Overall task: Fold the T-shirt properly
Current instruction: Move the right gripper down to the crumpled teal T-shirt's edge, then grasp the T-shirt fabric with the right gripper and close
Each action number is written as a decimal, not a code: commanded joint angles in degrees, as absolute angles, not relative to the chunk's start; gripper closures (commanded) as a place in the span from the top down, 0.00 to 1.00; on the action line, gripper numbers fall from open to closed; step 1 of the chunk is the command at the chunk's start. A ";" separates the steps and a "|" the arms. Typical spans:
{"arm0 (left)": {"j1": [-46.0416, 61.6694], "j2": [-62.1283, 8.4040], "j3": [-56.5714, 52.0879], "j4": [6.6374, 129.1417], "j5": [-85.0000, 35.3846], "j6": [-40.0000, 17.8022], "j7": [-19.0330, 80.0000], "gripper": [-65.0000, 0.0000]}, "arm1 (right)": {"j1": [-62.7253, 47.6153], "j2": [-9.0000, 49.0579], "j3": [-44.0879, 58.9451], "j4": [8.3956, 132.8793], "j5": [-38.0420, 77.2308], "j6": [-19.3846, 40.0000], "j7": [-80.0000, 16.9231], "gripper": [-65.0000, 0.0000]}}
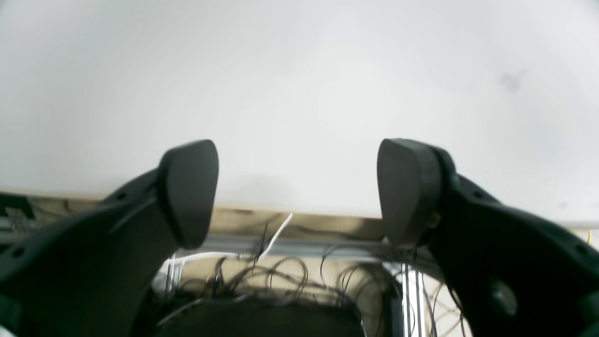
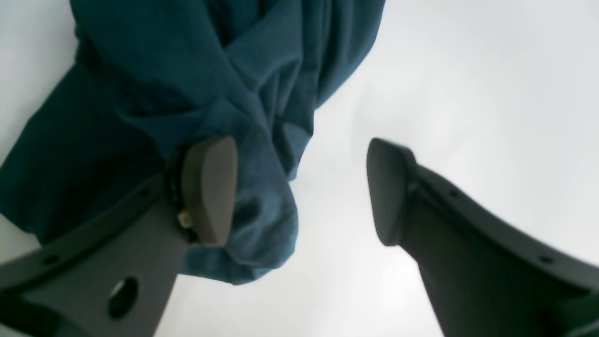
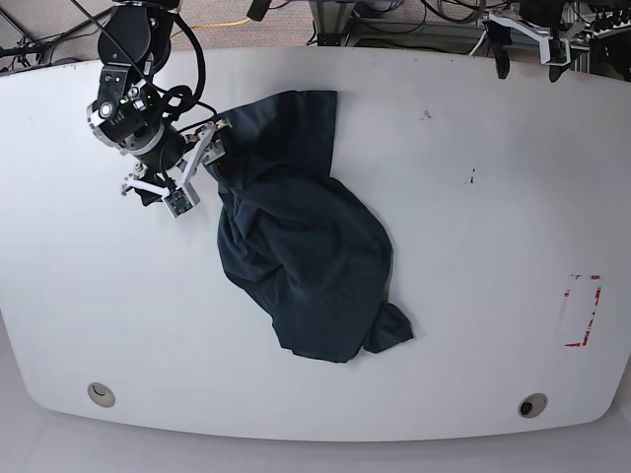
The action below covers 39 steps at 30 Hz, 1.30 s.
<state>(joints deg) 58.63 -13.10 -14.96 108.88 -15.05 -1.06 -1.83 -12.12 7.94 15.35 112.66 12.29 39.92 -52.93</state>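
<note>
T-shirt (image 3: 301, 251) crumpled, top cut off in right wrist view — right pincer (image 2: 299, 192) agape

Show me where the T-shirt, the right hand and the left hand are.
T-shirt (image 3: 301, 251), base view, middle of crumpled cloth.
Right hand (image 2: 302, 192), right wrist view, gap between open fingertips.
Left hand (image 1: 297, 192), left wrist view, between open fingertips.

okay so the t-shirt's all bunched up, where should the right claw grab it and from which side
Probably the upper corner of the T-shirt nearest the right claw, approached from the bare table side beside it. There the cloth ends in a narrow bunched lobe, while the middle lies broad and crumpled.
</note>
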 commanded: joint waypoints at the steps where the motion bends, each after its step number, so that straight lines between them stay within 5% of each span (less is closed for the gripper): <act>1: 58.15 -13.76 -15.34 109.67 -14.99 -0.92 -0.92 0.76 | -11.47 8.22 14.02 113.54 13.14 40.00 -54.11 0.64; 27: 54.73 -13.67 -14.73 109.05 -15.08 -0.92 0.66 0.76 | -15.25 6.11 3.56 114.51 13.14 40.00 -58.07 0.63; 39: 54.55 -13.67 -14.64 104.40 -15.08 -0.92 0.66 0.76 | -20.97 9.45 -4.44 116.70 13.14 40.00 -57.71 0.54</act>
<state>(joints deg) 53.95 -13.37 -14.46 104.18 -15.09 -1.06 2.07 -20.36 8.54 -3.31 115.55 12.32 39.90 -58.94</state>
